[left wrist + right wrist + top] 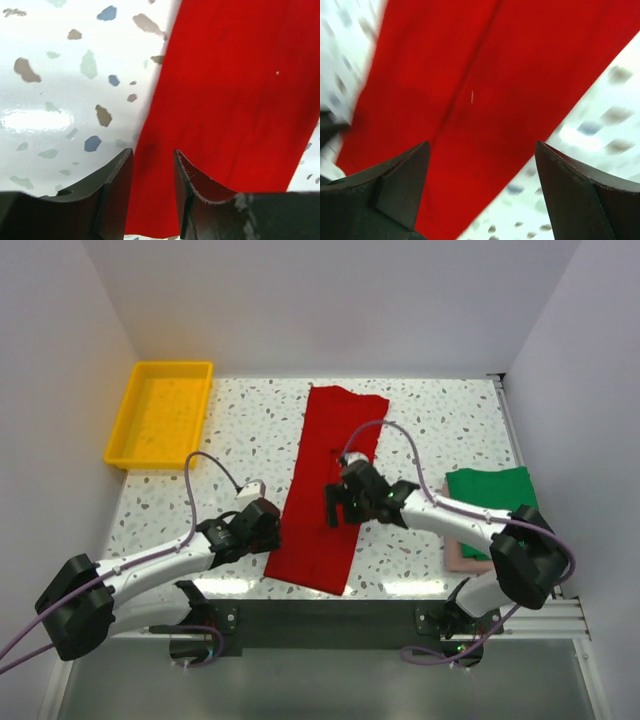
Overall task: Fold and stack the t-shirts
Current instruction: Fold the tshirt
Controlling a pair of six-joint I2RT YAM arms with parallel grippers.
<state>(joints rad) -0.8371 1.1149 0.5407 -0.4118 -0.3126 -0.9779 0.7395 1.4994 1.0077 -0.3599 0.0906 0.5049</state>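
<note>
A red t-shirt [330, 480], folded into a long strip, lies down the middle of the table. My left gripper [270, 530] is at the strip's left edge near its near end. In the left wrist view the left gripper [150, 152] has its jaws a narrow gap apart, with flat red cloth [230, 90] showing between them. My right gripper [332, 505] hovers over the middle of the strip. In the right wrist view the right gripper [482, 145] is wide open and empty above the red cloth [470, 65]. A folded green t-shirt [490, 495] lies on a pinkish one [462, 558] at the right.
A yellow tray [125, 415] stands at the back left corner. The speckled white tabletop [240, 430] shows on both sides of the strip. White walls close the back and sides. The table's right edge runs just past the green shirt.
</note>
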